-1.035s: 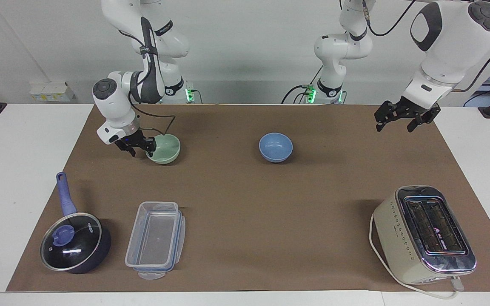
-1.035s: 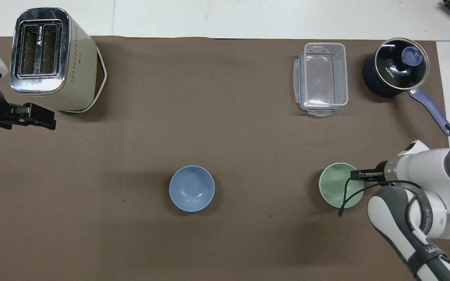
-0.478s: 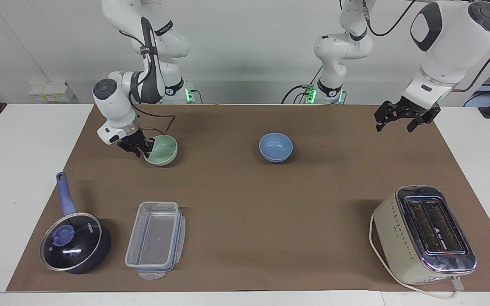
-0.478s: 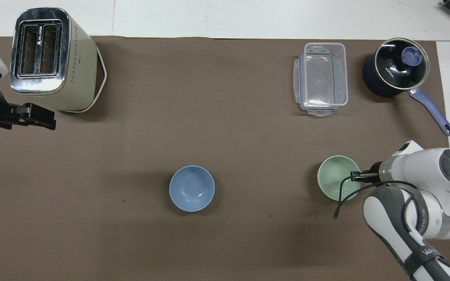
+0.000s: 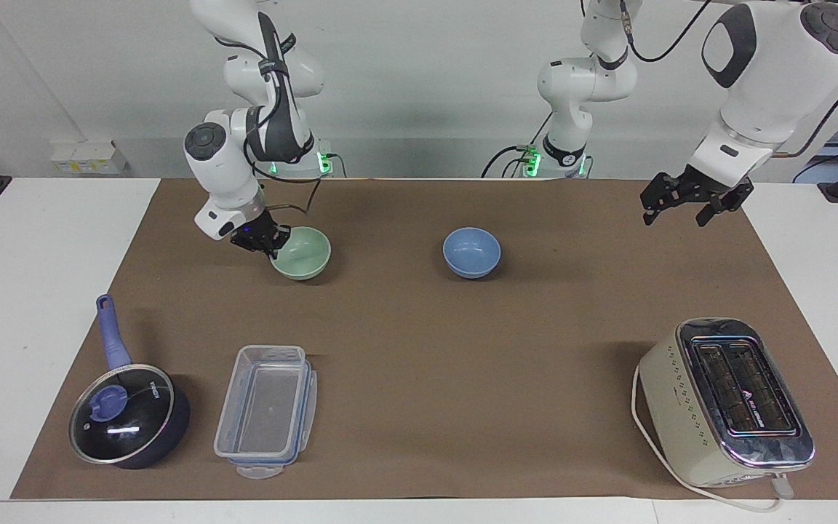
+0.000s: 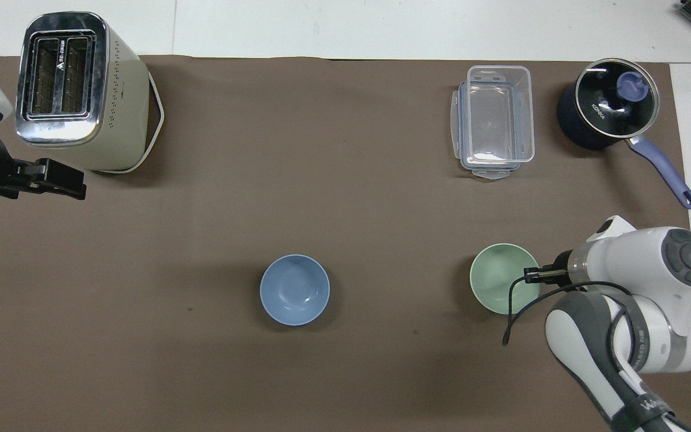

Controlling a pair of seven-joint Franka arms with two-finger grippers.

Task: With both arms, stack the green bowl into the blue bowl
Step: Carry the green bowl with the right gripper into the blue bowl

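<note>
The green bowl [image 5: 302, 252] is gripped at its rim by the right gripper [image 5: 271, 242], whose fingers are clamped shut on the edge. Since half a second ago the bowl has been carried toward the blue bowl [image 5: 471, 252] and now hangs just above the brown mat [image 5: 419, 349], slightly tilted. The blue bowl is unmoved at the mat's middle, well apart from the green one. The left gripper [image 5: 687, 206] is held spread wide above the mat's corner at its own end, unchanged, waiting.
</note>
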